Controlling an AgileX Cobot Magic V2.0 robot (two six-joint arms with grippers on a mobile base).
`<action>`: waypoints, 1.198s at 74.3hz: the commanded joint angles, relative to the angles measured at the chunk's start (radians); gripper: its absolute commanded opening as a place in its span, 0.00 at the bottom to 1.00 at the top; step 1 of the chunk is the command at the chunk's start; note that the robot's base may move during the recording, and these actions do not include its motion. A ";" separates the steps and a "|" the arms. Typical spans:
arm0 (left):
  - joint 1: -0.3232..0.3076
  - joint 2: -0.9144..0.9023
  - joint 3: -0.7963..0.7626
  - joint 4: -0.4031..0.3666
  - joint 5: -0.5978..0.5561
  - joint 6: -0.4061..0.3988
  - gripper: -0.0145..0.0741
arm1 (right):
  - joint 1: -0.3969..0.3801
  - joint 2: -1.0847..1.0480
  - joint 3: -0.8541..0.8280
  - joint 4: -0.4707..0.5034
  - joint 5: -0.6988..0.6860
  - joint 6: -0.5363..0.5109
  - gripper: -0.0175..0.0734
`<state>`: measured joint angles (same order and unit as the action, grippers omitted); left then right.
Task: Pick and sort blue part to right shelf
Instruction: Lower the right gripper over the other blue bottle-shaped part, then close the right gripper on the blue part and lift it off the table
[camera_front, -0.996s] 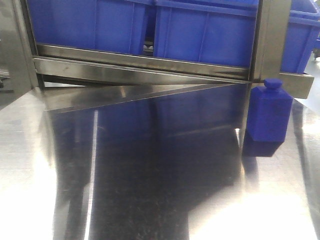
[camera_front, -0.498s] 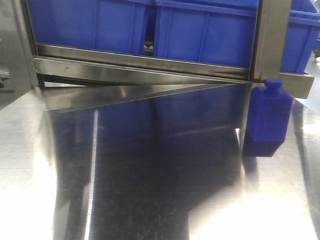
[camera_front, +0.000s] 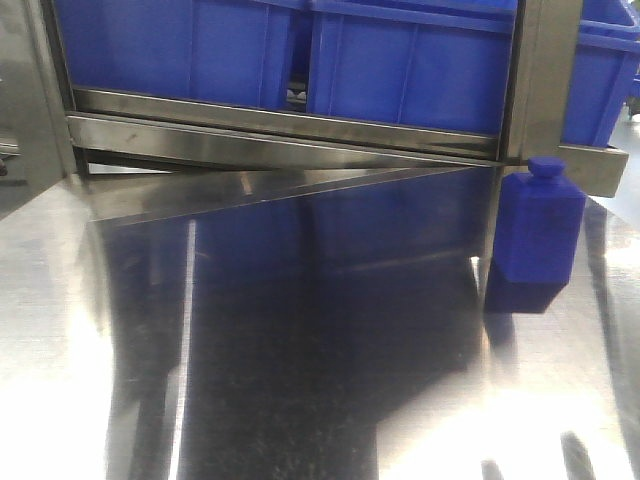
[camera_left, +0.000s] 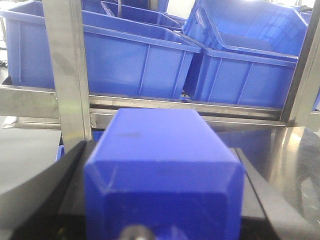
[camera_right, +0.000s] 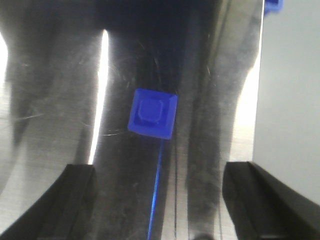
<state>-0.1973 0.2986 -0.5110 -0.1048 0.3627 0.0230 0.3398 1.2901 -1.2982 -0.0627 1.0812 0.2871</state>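
The blue part (camera_front: 538, 235) is seen upright on the steel table (camera_front: 300, 350), far right beside the right shelf (camera_front: 300, 125), below the spread-open right gripper (camera_right: 159, 172), while a blue block (camera_left: 160, 150) is clamped by the left gripper (camera_left: 160, 172).

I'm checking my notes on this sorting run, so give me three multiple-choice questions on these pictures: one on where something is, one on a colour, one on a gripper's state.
1. Where does the tall blue bottle stand on the steel table?
A. at its left edge
B. at its right side, by the post of the right shelf
C. inside a bin

2. What colour are the bins on that shelf?
A. red
B. grey
C. blue

3. What is the left gripper doing?
A. open and empty
B. clamped on the blue part
C. out of view

Answers:
1. B: the front view shows it beside the post.
2. C: every bin in view is blue.
3. B: the left wrist view shows fingers against both its sides.
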 joint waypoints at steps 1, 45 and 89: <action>-0.006 0.008 -0.027 -0.002 -0.083 0.001 0.48 | -0.004 0.060 -0.093 -0.005 -0.005 0.006 0.85; -0.006 0.008 -0.027 -0.002 -0.083 0.001 0.48 | -0.004 0.448 -0.100 -0.011 -0.078 0.006 0.85; -0.006 -0.005 -0.027 -0.002 -0.079 0.001 0.48 | -0.004 0.419 -0.030 -0.020 -0.178 0.006 0.50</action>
<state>-0.1973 0.2963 -0.5110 -0.1048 0.3726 0.0230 0.3398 1.8001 -1.3217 -0.0614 0.9393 0.2933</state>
